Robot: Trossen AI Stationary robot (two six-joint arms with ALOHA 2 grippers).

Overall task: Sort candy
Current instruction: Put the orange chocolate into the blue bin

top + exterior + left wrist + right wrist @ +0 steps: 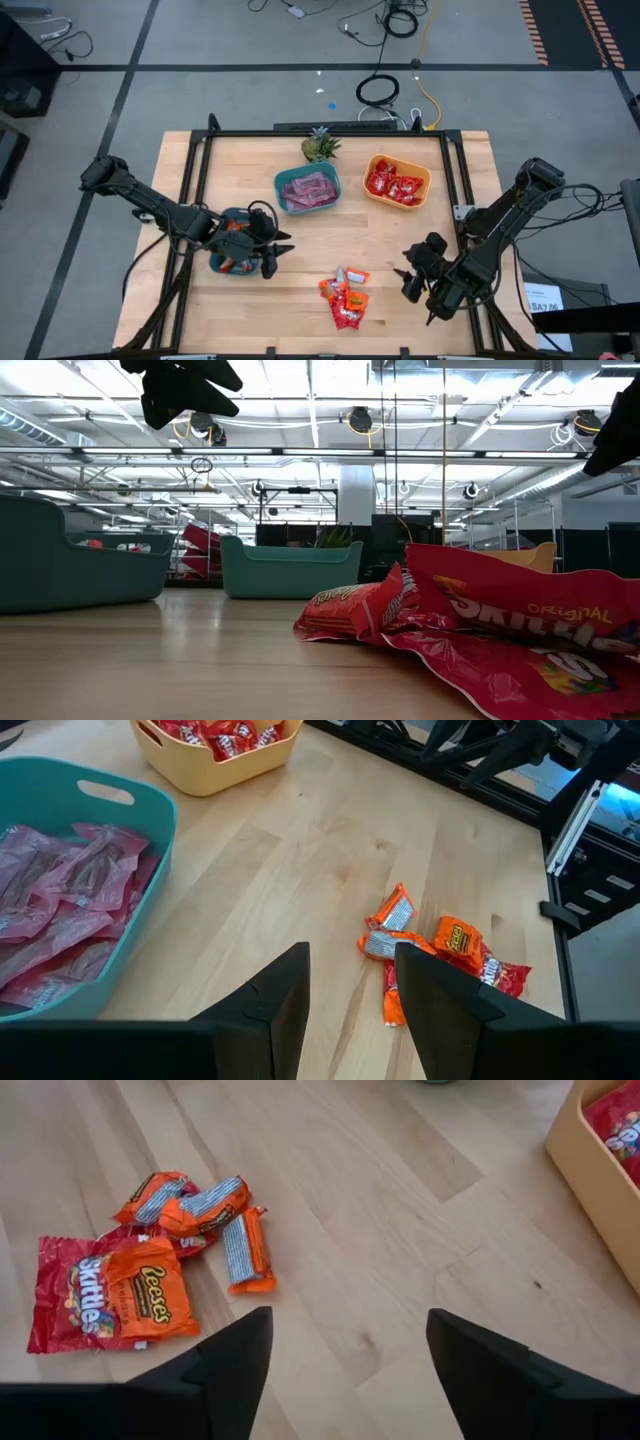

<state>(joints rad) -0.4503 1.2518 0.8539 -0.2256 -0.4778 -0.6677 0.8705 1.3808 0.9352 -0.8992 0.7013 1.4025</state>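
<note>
Hovering released right gripper (418, 272) just beside loose pile of shiny orange and red wrapped candies (345, 299) on bench, nearer than empty, part-open left gripper (277, 246).

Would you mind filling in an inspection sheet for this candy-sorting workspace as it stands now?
Surface: wooden table, dark-framed.
Job's things: loose pile of candy at the front; pink packs in the middle teal bowl; red packs in the yellow bowl; a second teal bowl under the left arm.
Clutter: small green plant behind the bowls.
Grippers: left gripper over the second bowl, fingers apart, holding nothing visible; right gripper right of the pile, open and empty.
Cables: coiled leads on the floor behind the table.
Surroundings: grey floor, open hall; nobody seen.
</note>
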